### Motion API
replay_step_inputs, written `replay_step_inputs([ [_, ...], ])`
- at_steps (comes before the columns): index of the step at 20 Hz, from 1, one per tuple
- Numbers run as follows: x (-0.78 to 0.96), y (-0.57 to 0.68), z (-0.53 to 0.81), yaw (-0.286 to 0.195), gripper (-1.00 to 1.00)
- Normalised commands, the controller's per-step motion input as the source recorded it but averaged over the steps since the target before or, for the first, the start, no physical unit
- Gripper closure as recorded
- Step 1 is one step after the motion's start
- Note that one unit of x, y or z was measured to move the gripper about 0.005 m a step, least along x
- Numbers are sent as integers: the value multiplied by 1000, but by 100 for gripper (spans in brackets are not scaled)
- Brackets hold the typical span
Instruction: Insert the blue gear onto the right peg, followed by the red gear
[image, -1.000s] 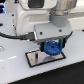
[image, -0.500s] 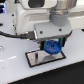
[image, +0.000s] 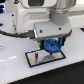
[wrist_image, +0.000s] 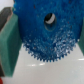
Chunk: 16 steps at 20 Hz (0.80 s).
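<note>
Clenched in my claw (image: 51, 44) is one blue gear (image: 52, 46), above one dark base plate (image: 35, 58). Only one gear shows.

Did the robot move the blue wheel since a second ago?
Barely. The gripper stays shut on the blue gear and may have eased slightly higher, away from the dark base plate; the small pictures make that hard to tell. Nothing was let go, and the plate stayed where it was.

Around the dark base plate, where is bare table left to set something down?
Bare table lies on the exterior view's left of the plate and along the near edge. It is crowded over the plate's far right, where the gripper holds the blue gear.
</note>
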Motion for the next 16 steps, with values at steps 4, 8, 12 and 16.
replay_step_inputs([
  [4,121,-11,-180,0,100],
  [8,74,6,-44,0,100],
  [12,60,-4,-174,0,100],
  [16,143,5,-96,0,100],
])
